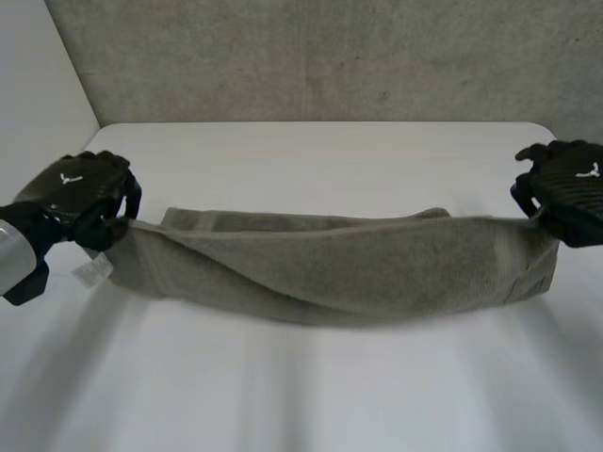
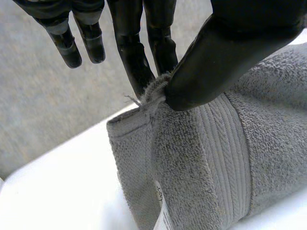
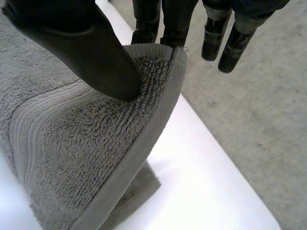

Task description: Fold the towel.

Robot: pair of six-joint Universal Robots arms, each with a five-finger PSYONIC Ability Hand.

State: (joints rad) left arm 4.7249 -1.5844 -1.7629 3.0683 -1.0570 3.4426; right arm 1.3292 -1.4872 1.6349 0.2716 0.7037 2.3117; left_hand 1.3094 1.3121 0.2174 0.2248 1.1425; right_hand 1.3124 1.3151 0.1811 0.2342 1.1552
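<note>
A grey towel (image 1: 330,264) hangs stretched between my two hands above the white table (image 1: 311,151), sagging in the middle and doubled over lengthwise. My left hand (image 1: 80,193) pinches the towel's left end; in the left wrist view its thumb (image 2: 216,62) presses the towel's top corner (image 2: 156,93) against the fingers (image 2: 139,62). My right hand (image 1: 565,188) pinches the right end the same way, thumb (image 3: 91,52) on the terry cloth (image 3: 96,139) near its hemmed corner. A white label (image 1: 91,272) dangles at the left end.
The table's far edge meets a grey concrete wall (image 1: 330,56). Past the table's edge beyond each hand stands the grey wall (image 3: 259,110). Bare white tabletop runs in front of the towel.
</note>
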